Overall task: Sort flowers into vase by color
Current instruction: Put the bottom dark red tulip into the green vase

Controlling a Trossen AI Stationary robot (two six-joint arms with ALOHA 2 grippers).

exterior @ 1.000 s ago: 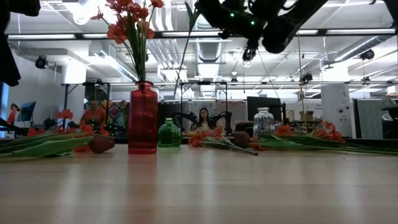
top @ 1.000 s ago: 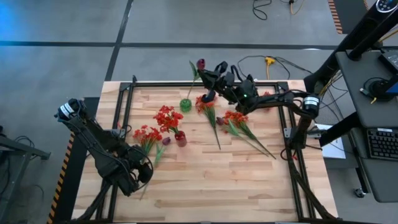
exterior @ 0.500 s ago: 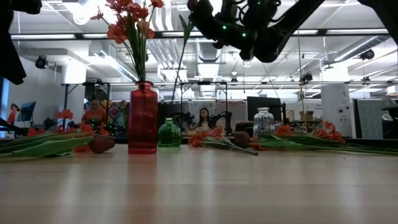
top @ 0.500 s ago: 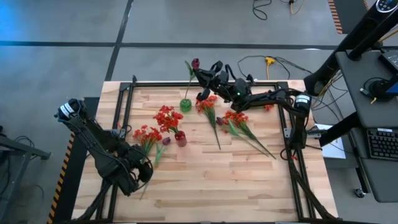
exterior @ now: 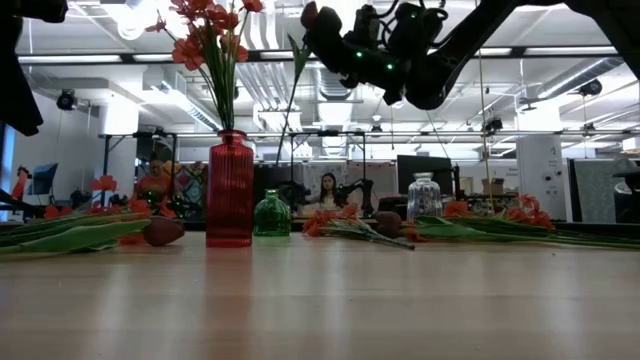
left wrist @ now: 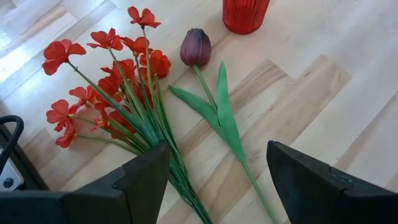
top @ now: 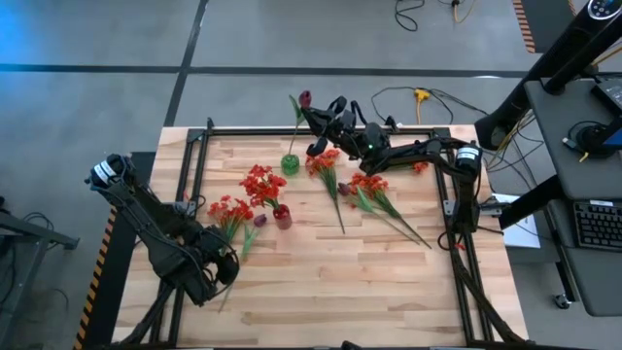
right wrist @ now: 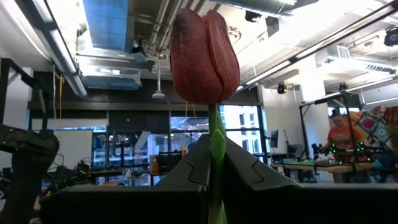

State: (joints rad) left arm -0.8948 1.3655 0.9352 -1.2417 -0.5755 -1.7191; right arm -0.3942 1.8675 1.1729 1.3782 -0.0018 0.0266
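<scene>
Right pincer (top: 313,115) is gripping the purple tulip (top: 304,98) upright above the green vase (top: 290,163) for stem-first insertion; left pincer (left wrist: 214,180), open, is waiting at the table's (top: 321,282) near-left corner.

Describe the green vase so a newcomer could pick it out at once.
On the wooden table, look toward the far edge, left of the middle. The green vase is small, squat, translucent and without flowers, unlike the taller red vase holding red blooms.

Bright overhead ceiling light, perhaps slight backlit glare.
</scene>
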